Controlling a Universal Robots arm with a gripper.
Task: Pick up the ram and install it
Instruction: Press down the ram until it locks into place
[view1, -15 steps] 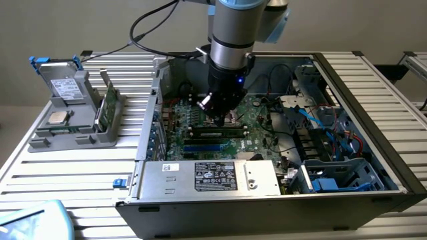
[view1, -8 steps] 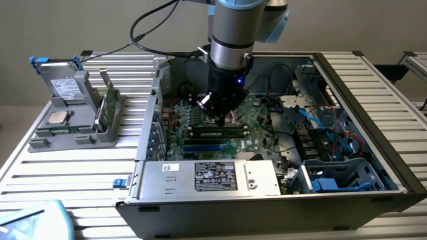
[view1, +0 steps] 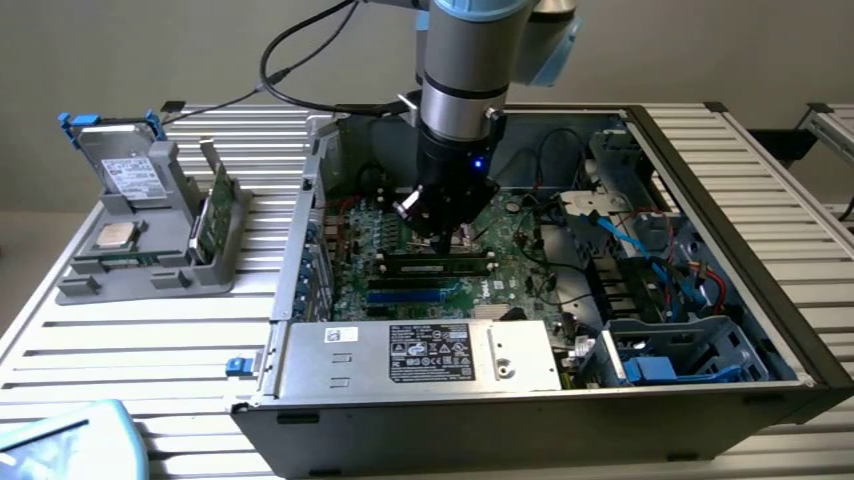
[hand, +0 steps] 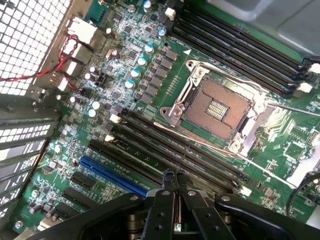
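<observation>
The gripper is shut, its tips pressing on the top edge of the ram — which lies in a slot of the motherboard beside the empty CPU socket. The ram looks light, stiff and thin, probably fragile — best held by its long edges. Farther off, a grey holder stands outside the case.

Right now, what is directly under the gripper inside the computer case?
The shut gripper presses on the ram, which lies in a motherboard slot. The gripper covers the ram's middle.
</observation>
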